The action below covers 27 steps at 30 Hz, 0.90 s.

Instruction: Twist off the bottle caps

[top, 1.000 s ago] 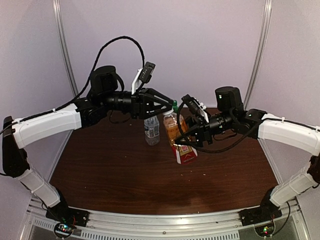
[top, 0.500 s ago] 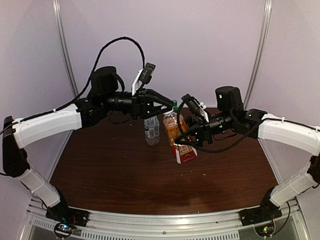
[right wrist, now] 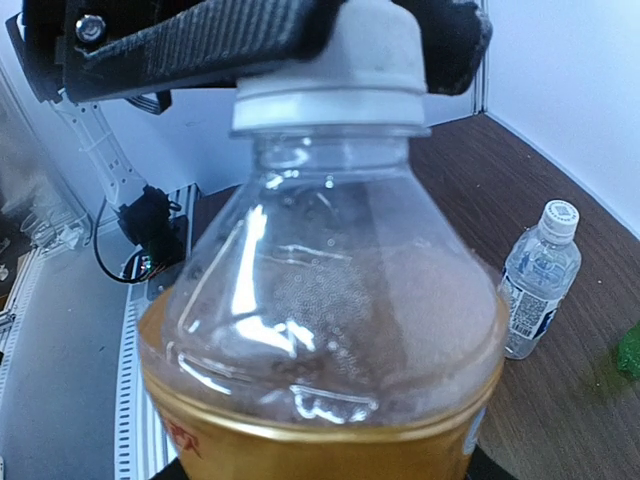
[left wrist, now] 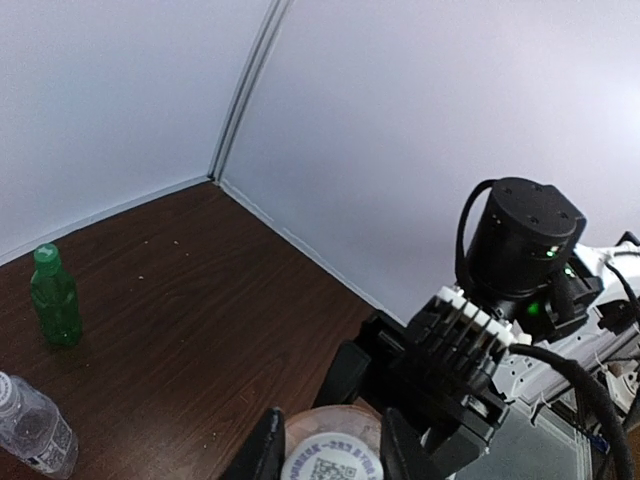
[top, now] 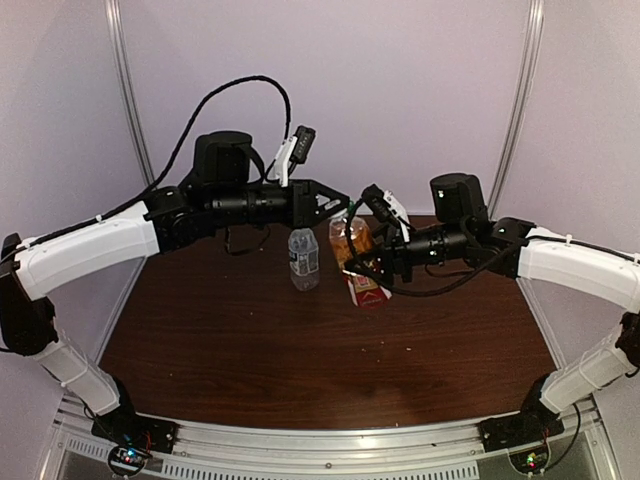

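The amber bottle [top: 352, 245] with the red label is held off the table, tilted. My right gripper [top: 372, 268] is shut round its body, which fills the right wrist view [right wrist: 330, 330]. My left gripper [top: 338, 203] is shut on its white cap [right wrist: 340, 60]. In the left wrist view its fingers [left wrist: 265, 450] flank that cap [left wrist: 330, 465]. The clear water bottle [top: 303, 258], white cap on, stands left of the amber one. The small green bottle [left wrist: 55, 300], green cap on, stands further back.
The brown table [top: 250, 340] is ringed by pale walls at the back and sides. The clear bottle [right wrist: 540, 275] and a sliver of the green bottle [right wrist: 630, 360] show at the right of the right wrist view. The arm bases stand at the near edge.
My left gripper has closed on the amber bottle's cap. The right gripper has moved the bottle slightly back and it now tilts less.
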Each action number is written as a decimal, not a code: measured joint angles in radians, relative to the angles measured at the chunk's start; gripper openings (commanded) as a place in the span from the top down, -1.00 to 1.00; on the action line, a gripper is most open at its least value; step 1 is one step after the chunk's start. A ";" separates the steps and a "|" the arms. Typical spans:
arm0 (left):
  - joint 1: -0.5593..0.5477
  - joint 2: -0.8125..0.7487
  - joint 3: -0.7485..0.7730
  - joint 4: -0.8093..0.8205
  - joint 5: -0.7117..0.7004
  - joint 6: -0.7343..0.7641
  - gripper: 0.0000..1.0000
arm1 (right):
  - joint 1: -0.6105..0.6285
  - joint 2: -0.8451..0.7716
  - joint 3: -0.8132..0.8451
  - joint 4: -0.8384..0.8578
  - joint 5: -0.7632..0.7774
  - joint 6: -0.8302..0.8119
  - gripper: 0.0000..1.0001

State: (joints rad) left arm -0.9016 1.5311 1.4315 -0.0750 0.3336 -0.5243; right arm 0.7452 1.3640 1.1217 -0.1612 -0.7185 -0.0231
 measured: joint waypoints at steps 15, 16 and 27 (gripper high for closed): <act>-0.055 -0.011 0.019 -0.040 -0.216 -0.027 -0.22 | 0.009 0.000 0.015 -0.004 0.050 -0.023 -0.02; -0.049 -0.020 0.011 -0.039 -0.201 -0.008 -0.32 | 0.008 0.000 0.015 -0.008 0.037 -0.026 -0.06; 0.101 -0.169 -0.071 0.047 0.204 0.176 -0.65 | 0.005 0.000 0.020 -0.043 -0.220 -0.053 -0.13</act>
State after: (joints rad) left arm -0.8009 1.3621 1.3609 -0.0277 0.5377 -0.3481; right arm 0.7502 1.3636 1.1419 -0.2043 -0.9386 -0.0761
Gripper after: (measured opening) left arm 0.822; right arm 0.566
